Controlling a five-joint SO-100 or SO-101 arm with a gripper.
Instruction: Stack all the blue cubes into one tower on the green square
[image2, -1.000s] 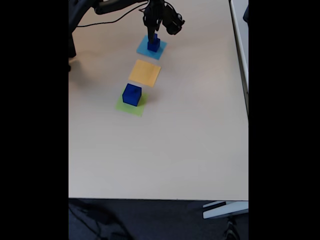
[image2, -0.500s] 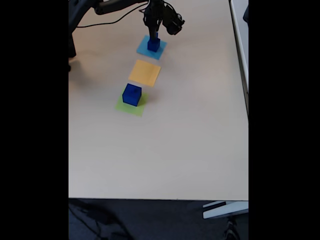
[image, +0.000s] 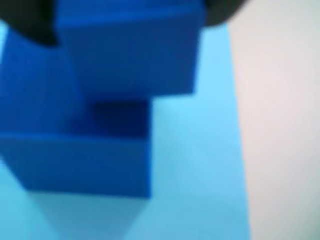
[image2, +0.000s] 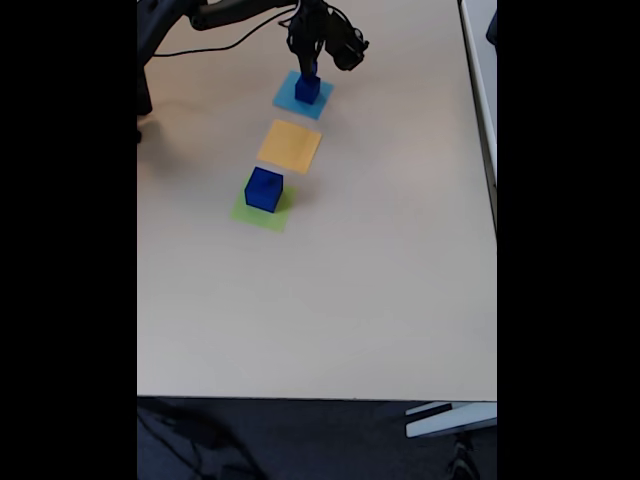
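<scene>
Blue cubes are split up right now: the large cube (image2: 263, 189) sits on the green square (image2: 250, 216) near the middle of the tabletop (image2: 330, 300), while the other two are at the far end on the light blue square (image2: 288, 101). In the wrist view the small cube (image: 130, 55) sits on top of the medium cube (image: 75, 155), offset toward one corner, with dark end effector (image2: 312, 66) parts at the top corners on either side of it. Looks like the fingers are around the small one, and they're clamped on it.

My guess is the step in hand is picking the small cube off the medium one. It probably has to be parked somewhere, since the medium one should go on the large cube first. The orange-yellow square (image2: 290, 145) lies between the two spots and is bare, so that's a handy drop zone.

Room-wise it's easy: the three squares run in a line, with bare tabletop on both sides and the tabletop edges well away. The main risk I'd watch is nudging the medium cube while lifting.
</scene>
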